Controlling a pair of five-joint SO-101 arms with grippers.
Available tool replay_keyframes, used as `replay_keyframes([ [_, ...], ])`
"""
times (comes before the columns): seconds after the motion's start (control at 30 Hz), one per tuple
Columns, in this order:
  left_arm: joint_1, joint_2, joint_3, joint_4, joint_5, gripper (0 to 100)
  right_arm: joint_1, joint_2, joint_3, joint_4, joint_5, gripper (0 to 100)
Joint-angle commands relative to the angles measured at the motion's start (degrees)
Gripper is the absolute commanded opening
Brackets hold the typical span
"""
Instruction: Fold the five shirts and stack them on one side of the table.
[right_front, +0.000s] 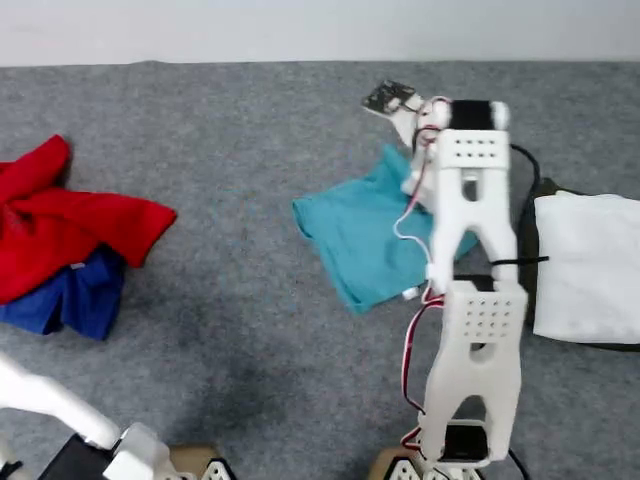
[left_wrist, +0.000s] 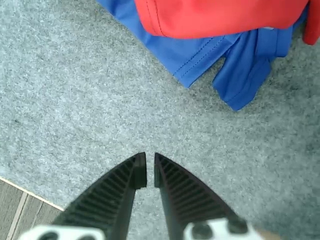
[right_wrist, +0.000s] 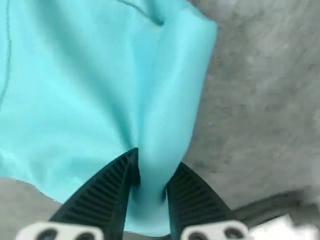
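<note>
A teal shirt (right_front: 360, 235) lies partly folded near the table's middle. My right gripper (right_wrist: 155, 164) is shut on a fold of this teal shirt (right_wrist: 75, 90), and the right arm (right_front: 470, 200) stretches over its right side. At the far left a crumpled red shirt (right_front: 60, 225) lies over a blue shirt (right_front: 70, 300). My left gripper (left_wrist: 146, 170) is shut with nothing in it, low over bare carpet, short of the blue shirt (left_wrist: 200, 52) and the red shirt (left_wrist: 220, 15). A folded white shirt (right_front: 590, 265) rests on a dark shirt (right_front: 530, 240) at the right edge.
Grey carpet (right_front: 230, 330) covers the table. Its near edge (left_wrist: 15, 210) runs close by my left gripper. The left arm (right_front: 60, 405) sits at the front left corner. Open carpet lies between the red pile and the teal shirt.
</note>
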Motion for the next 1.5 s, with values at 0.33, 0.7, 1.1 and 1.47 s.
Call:
replay_keyframes([
  [0.33,-0.2,-1.8,-0.4,1.3,-0.6,4,1.5,1.8,-1.1,-12.5,4.0,9.0],
  [0.7,0.1,-1.8,-0.5,1.3,-0.9,4,1.5,0.9,-8.1,-12.1,-25.3,23.2],
  [1.1,0.2,-1.8,-0.3,1.3,-1.0,4,-0.1,0.9,-17.2,4.5,-55.2,23.4],
  [1.47,0.7,-1.9,-0.5,1.3,-1.0,4,-3.6,-8.6,-7.4,5.1,-70.3,24.0],
])
